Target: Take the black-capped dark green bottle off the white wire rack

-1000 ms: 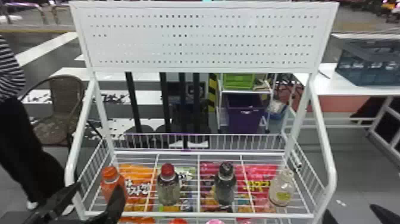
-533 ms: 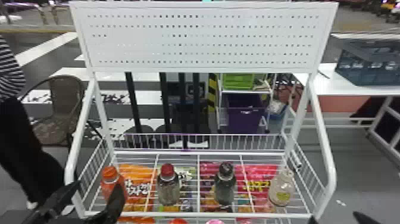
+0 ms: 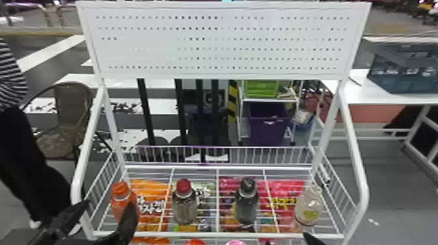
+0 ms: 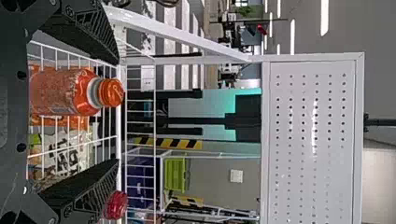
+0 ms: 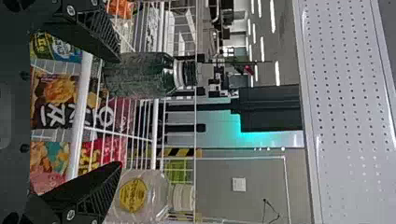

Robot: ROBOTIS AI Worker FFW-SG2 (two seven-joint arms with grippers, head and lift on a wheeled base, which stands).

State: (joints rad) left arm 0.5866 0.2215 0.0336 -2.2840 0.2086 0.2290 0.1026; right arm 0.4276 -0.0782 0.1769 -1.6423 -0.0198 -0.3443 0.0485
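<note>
The black-capped dark green plastic bottle stands on the white wire rack. The right gripper's fingers are spread wide and empty; it should shift left, clear of the transparent bottle, and centre before closing. The left gripper is wide open, holding nothing.

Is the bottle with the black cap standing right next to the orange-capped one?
No, the red-capped bottle stands between the black-capped bottle and the orange-capped bottle on the white wire rack.
</note>
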